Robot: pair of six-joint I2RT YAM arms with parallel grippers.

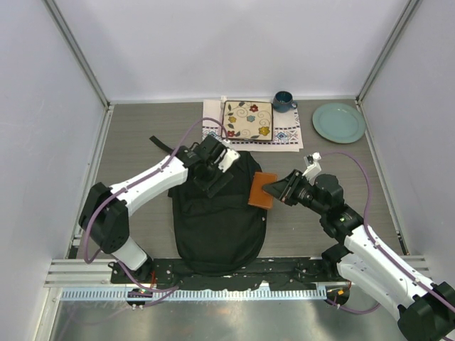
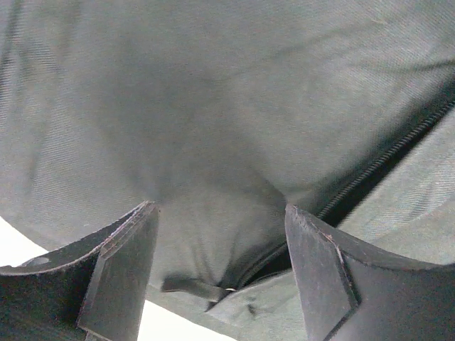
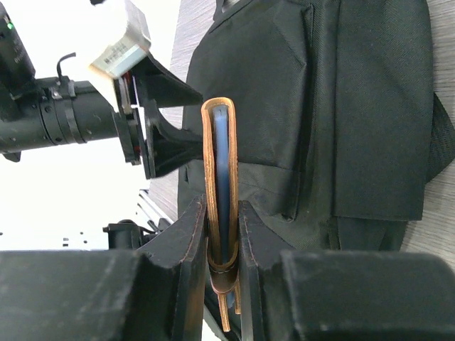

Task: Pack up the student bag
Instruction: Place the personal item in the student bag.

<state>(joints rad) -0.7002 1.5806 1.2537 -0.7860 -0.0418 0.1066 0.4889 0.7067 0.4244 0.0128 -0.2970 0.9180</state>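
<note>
The student bag (image 1: 217, 220), a big black soft backpack, lies flat in the middle of the table, its top toward the far side. My left gripper (image 1: 215, 172) is at the bag's top edge. In the left wrist view its jaws (image 2: 219, 209) stand wide apart, with bag fabric (image 2: 227, 106) and a zipper line (image 2: 384, 160) between and beyond them. My right gripper (image 1: 279, 189) is shut on a thin brown leather notebook (image 1: 262, 191) and holds it at the bag's upper right edge. In the right wrist view the notebook (image 3: 217, 142) stands edge-on between the fingers (image 3: 186, 234), with the bag (image 3: 355, 106) behind it.
At the back a floral square plate (image 1: 247, 119) lies on a white embroidered cloth (image 1: 287, 135). A dark blue mug (image 1: 283, 101) and a pale green plate (image 1: 338, 122) stand to its right. A black strap (image 1: 162, 145) trails left of the bag's top.
</note>
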